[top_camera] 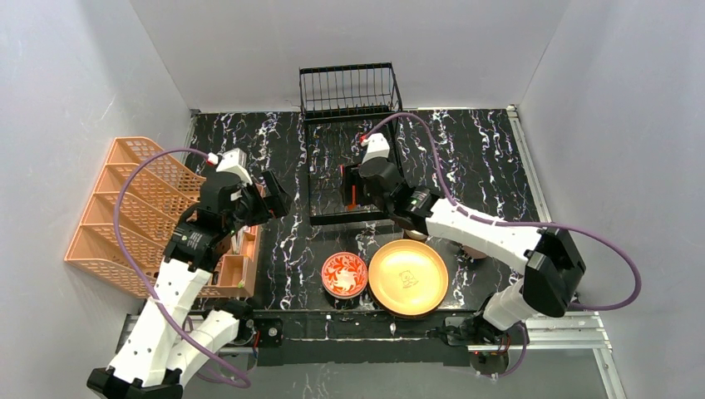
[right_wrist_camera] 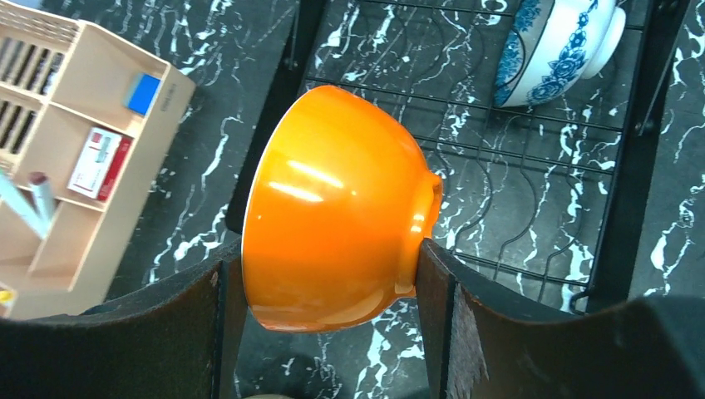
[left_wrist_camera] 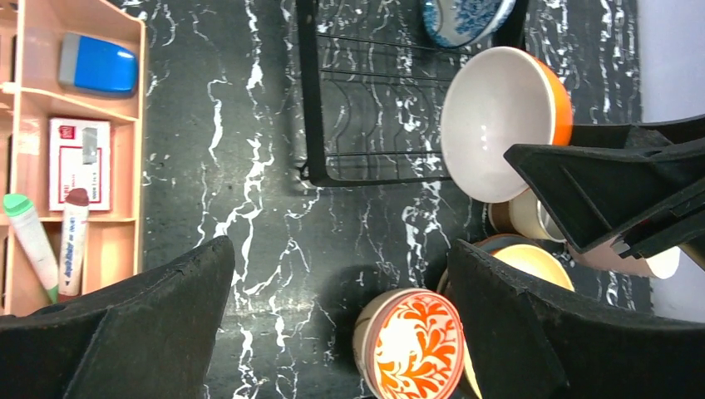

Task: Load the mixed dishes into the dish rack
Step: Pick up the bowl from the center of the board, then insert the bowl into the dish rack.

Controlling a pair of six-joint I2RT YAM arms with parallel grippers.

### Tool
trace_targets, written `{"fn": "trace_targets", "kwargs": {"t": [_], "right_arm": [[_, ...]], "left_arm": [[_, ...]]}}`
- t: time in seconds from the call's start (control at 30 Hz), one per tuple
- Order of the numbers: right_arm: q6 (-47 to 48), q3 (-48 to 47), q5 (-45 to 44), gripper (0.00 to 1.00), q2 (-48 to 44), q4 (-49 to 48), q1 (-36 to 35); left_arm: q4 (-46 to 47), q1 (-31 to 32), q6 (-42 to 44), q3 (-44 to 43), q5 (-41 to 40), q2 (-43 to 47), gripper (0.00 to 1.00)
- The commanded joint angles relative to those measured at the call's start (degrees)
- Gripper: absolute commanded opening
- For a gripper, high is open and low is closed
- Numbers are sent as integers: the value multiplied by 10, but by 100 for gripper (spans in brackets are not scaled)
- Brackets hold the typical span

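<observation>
My right gripper point(right_wrist_camera: 324, 278) is shut on an orange bowl point(right_wrist_camera: 332, 208) with a white inside point(left_wrist_camera: 490, 125). It holds the bowl on its side over the front left part of the black wire dish rack point(right_wrist_camera: 515, 174). A blue-patterned bowl point(right_wrist_camera: 553, 41) lies tilted inside the rack. My left gripper point(left_wrist_camera: 341, 324) stands open and empty above the table, left of the rack. Below it and a little right sits a red floral bowl point(left_wrist_camera: 416, 349), beside a yellow plate point(top_camera: 408, 277). In the top view the rack point(top_camera: 349, 91) stands at the back centre.
An orange plastic lattice rack point(top_camera: 125, 208) stands at the far left. Beside it is a plastic organizer point(left_wrist_camera: 75, 150) with markers and small boxes. A cup point(left_wrist_camera: 524, 216) sits behind the yellow plate, partly hidden by the right arm point(top_camera: 482, 233).
</observation>
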State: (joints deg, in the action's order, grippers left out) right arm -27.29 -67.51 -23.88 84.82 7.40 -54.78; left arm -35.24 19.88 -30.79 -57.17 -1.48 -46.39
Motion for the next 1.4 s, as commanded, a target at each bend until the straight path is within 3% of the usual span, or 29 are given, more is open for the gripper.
{"fn": "trace_targets", "kwargs": {"t": [0.0, 0.33, 0.6, 1.37], "right_arm": [[45, -33, -52, 1, 11, -57, -3], [98, -42, -73, 1, 71, -125, 3], [151, 3, -61, 1, 104, -282, 15], [104, -31, -49, 1, 217, -356, 72]], "left_arm": [[-10, -1, 12, 20, -49, 11, 98], [11, -2, 24, 78, -75, 36, 98], [24, -2, 23, 120, -79, 55, 98], [32, -1, 29, 131, -79, 72, 98]]}}
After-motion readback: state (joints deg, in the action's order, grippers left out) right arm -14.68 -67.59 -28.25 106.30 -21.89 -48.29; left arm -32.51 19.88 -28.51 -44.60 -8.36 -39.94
